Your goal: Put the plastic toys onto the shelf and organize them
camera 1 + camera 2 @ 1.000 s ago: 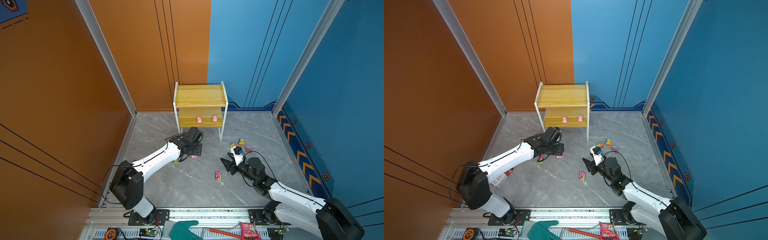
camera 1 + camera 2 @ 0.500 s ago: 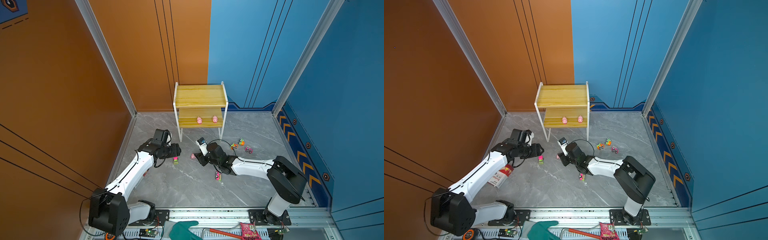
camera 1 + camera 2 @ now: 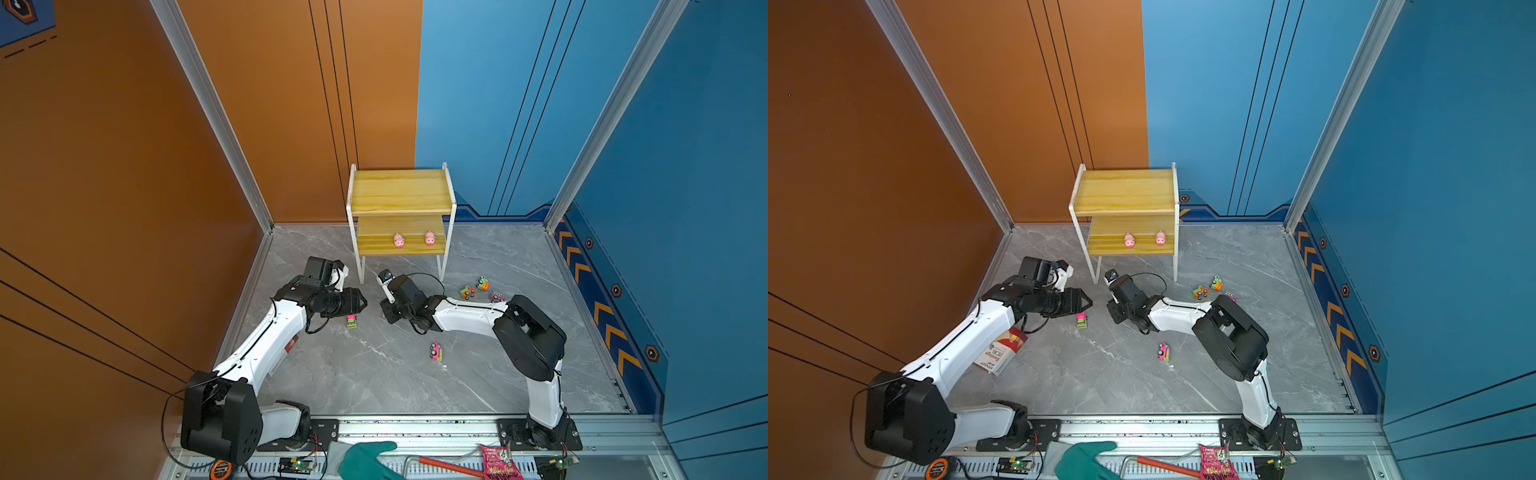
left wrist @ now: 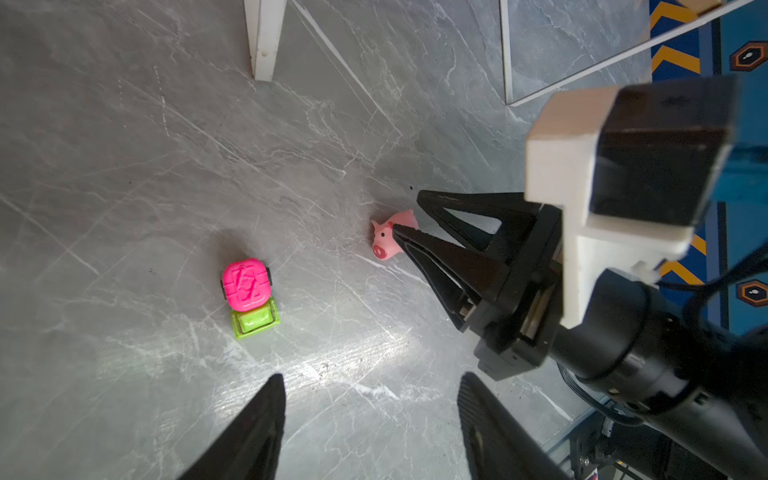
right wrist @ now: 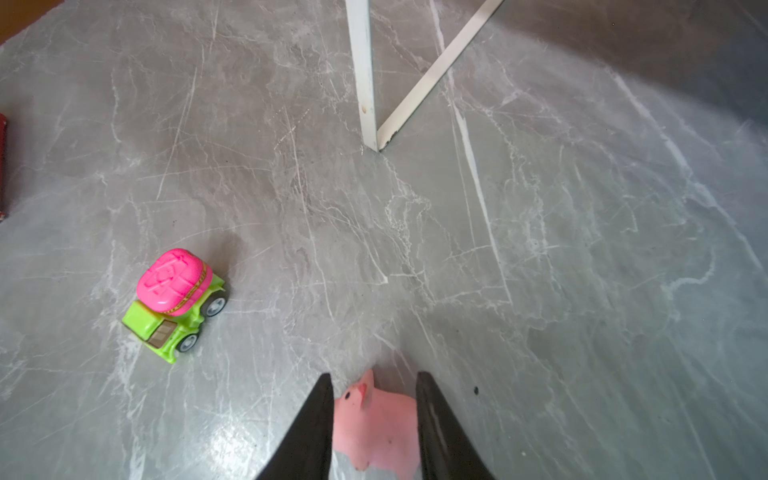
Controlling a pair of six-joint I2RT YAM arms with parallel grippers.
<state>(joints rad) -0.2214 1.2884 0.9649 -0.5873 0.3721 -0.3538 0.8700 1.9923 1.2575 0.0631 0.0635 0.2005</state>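
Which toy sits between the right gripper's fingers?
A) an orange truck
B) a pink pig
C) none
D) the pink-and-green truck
B: in the right wrist view the pink pig fills the gap between the fingers of the right gripper, while the pink-and-green truck stands apart.

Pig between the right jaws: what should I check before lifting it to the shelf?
1. The pig sits between the right jaws, still closing on it: ok.
2. Grip firm enough to lift: cannot tell.
3. The left jaws open, empty, apart from pig: ok.
4. The truck apart from both jaws: ok.
5. Nearest shelf leg apart from right jaws: ok.
6. Bare room on shelf lower board beside two pigs: ok.
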